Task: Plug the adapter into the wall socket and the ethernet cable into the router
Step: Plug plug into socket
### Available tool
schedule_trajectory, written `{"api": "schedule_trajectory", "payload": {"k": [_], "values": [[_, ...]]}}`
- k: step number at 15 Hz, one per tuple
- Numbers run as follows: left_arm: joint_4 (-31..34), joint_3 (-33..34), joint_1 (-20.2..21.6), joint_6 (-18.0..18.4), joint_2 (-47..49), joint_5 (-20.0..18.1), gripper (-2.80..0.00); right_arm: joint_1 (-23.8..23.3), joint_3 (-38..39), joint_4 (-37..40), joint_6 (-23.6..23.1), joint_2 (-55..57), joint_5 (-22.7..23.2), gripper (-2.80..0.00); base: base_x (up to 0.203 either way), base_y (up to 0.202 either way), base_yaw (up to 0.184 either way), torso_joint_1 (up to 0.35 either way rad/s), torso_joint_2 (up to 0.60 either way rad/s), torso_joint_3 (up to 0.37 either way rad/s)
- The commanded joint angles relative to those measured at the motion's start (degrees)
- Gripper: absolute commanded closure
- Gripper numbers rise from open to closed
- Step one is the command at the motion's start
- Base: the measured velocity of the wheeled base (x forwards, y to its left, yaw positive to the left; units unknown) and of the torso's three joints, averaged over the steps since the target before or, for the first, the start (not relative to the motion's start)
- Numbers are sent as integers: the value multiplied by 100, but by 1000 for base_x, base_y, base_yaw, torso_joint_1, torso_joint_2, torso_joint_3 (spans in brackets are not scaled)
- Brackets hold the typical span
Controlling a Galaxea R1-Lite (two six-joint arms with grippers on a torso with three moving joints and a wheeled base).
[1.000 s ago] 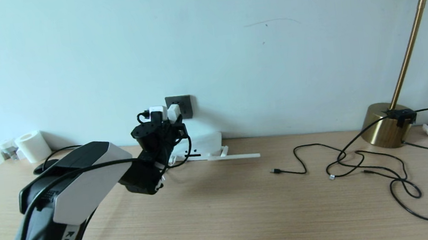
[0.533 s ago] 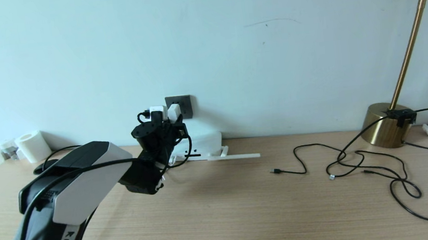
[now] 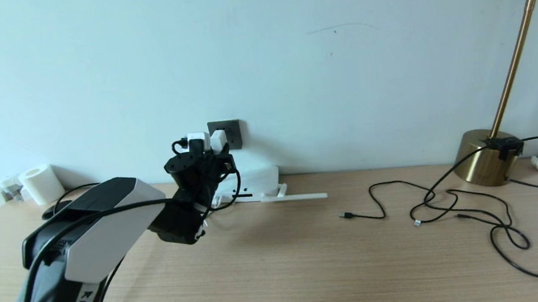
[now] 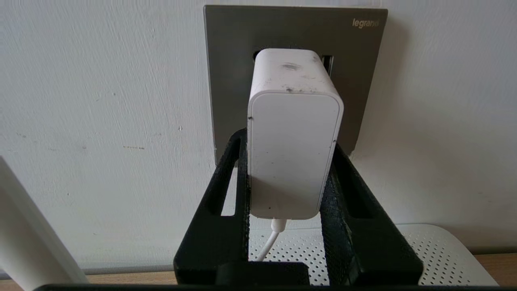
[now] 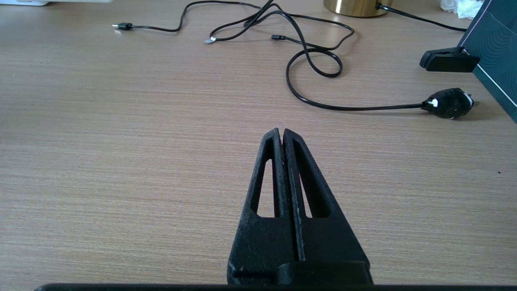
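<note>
My left gripper (image 4: 288, 146) is shut on the white adapter (image 4: 293, 133), one finger on each side. It holds the adapter's front against the dark grey wall socket (image 4: 230, 60); the pins are hidden. The adapter's thin white cord (image 4: 268, 242) hangs down. In the head view the adapter (image 3: 218, 141) sits at the socket (image 3: 232, 131), above the white router (image 3: 259, 179) and its flat-lying antenna (image 3: 299, 197). The ethernet cable (image 3: 434, 201) lies loose at the right, its clear plug (image 3: 417, 223) on the table. My right gripper (image 5: 281, 132) hovers over bare table, shut and empty.
A brass lamp (image 3: 482, 156) stands at the back right with thin black cables (image 3: 377, 204) spread in front. A black power plug (image 5: 448, 103) and a dark box (image 5: 499, 60) lie at the right edge. A paper roll (image 3: 42, 184) stands far left.
</note>
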Motion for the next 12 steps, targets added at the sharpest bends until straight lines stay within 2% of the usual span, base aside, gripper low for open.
{"api": "schedule_trajectory", "payload": {"k": [1, 12], "values": [[-35, -9, -5, 1, 0, 5, 0, 1, 0, 6, 2, 2, 0, 0, 0, 0, 0, 0, 0, 0], [21, -210, 12, -3, 93, 5, 0, 1, 0, 6, 2, 1, 3, 0, 0, 0, 0, 0, 0, 0]]}}
